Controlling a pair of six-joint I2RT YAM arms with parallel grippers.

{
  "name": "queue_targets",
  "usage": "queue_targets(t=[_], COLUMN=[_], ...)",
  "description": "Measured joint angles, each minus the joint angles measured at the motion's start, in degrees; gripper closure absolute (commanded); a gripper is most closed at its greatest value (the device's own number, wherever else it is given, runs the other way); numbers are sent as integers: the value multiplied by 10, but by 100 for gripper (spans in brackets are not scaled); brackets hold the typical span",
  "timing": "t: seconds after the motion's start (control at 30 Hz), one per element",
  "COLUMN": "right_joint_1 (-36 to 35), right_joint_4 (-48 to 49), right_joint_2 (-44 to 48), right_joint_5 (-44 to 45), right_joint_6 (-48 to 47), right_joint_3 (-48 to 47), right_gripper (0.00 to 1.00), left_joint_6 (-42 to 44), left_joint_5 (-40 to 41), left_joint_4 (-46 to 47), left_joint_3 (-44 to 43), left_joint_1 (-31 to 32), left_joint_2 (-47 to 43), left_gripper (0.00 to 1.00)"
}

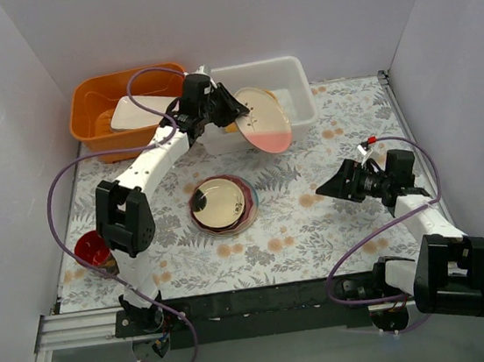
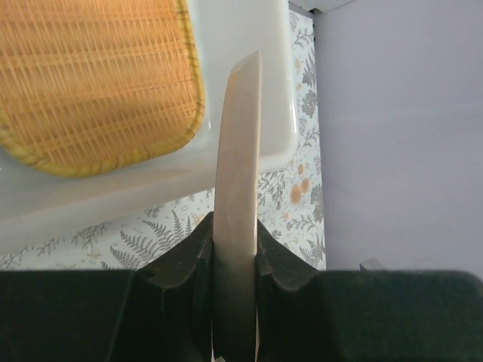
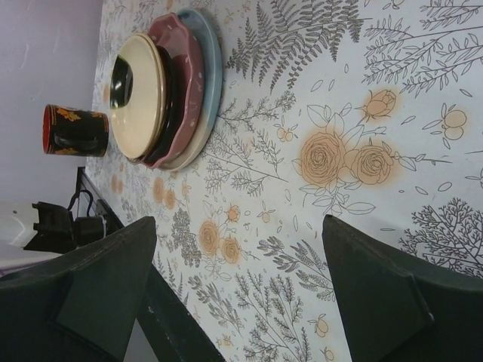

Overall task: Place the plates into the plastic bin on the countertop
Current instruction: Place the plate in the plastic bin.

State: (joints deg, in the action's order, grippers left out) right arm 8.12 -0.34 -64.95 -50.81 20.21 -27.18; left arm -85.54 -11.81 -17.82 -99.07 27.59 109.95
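My left gripper point(image 1: 226, 105) is shut on the rim of a cream-and-pink plate point(image 1: 263, 118) and holds it tilted over the front edge of the white plastic bin point(image 1: 293, 76). In the left wrist view the plate point(image 2: 238, 143) stands edge-on between the fingers point(image 2: 185, 256), and an orange woven plate point(image 2: 90, 75) lies in the bin point(image 2: 249, 30). A stack of plates point(image 1: 223, 204) sits mid-countertop, cream with a dark rim on top, pink and light blue below point(image 3: 170, 83). My right gripper point(image 1: 335, 185) is open and empty, right of the stack, also in the right wrist view point(image 3: 238, 256).
An orange tub point(image 1: 102, 119) holding a white rectangular dish point(image 1: 140, 109) stands left of the bin. A red cup point(image 1: 91, 250) sits at the near left, by the left arm's base point(image 3: 75, 130). White walls close in the back and sides.
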Motion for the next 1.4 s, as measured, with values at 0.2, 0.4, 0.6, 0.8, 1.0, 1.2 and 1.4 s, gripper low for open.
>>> queue_targets(t=[0.2, 0.4, 0.6, 0.8, 1.0, 1.2, 1.4], right_joint_1=[0, 0, 0, 0, 0, 0, 0], right_joint_4=[4, 7, 9, 9, 9, 8, 3], right_joint_2=[0, -1, -11, -15, -15, -18, -27], right_joint_5=[-3, -4, -4, -4, -4, -4, -4], right_joint_6=[-6, -7, -9, -9, -10, -10, -13], right_joint_3=[10, 31, 34, 34, 34, 34, 34], right_gripper=[2, 2, 2, 2, 2, 2, 2], left_joint_6=[-14, -41, -49, -61, -67, -66, -52], left_joint_5=[-23, -39, -41, -41, -42, -41, -39], left_joint_4=[16, 48, 67, 84, 91, 91, 88], left_joint_3=[-54, -85, -157, -178, -191, -191, -188], left_joint_1=[-22, -49, -65, -70, -73, -74, -76], left_joint_2=[49, 98, 169, 210, 231, 238, 238], left_gripper=[100, 100, 100, 100, 100, 100, 100])
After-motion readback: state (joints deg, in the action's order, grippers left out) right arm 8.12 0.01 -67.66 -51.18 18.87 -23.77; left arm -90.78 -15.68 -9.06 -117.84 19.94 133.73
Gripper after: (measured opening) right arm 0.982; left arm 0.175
